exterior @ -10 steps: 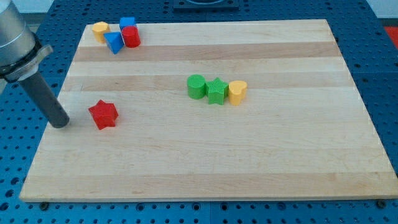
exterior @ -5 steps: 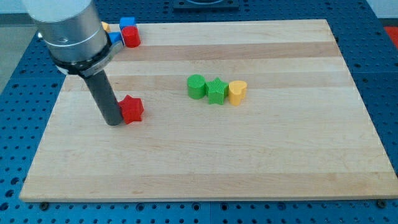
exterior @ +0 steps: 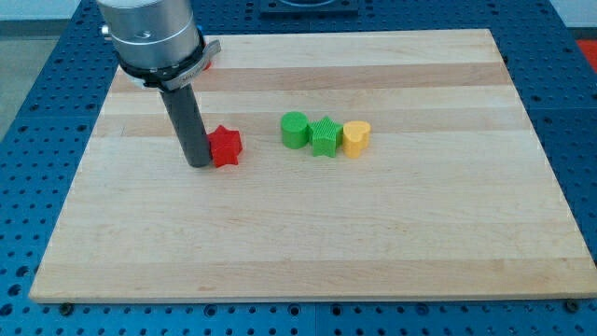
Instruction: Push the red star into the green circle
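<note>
My tip (exterior: 199,163): touching red star (exterior: 225,147) on its left side.
Fingers: none fitted; bare rod only.
Green circle (exterior: 295,130): right of star, apart; adjoining green star (exterior: 325,136), then yellow heart (exterior: 356,137).

The red star (exterior: 225,147) lies flat on the counter (exterior: 373,233), touching my tip (exterior: 199,162) on the tip's right side in the view. The green circle (exterior: 295,130), a short upright cylinder, stands further to the view's right, apart from the star and slightly higher
</note>
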Available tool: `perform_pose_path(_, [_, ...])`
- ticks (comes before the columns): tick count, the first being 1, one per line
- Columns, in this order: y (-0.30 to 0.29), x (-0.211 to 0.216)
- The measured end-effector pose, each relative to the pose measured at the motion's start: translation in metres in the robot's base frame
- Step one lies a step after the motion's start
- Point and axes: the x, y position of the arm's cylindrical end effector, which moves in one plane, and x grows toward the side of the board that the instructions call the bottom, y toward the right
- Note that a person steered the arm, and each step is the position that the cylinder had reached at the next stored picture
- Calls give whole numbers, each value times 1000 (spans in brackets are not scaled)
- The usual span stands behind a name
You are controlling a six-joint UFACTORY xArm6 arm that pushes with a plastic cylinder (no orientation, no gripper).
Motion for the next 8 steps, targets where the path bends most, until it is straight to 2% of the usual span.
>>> perform_pose_path(2, [1,-32])
perform_pose_path(8, [86,-28])
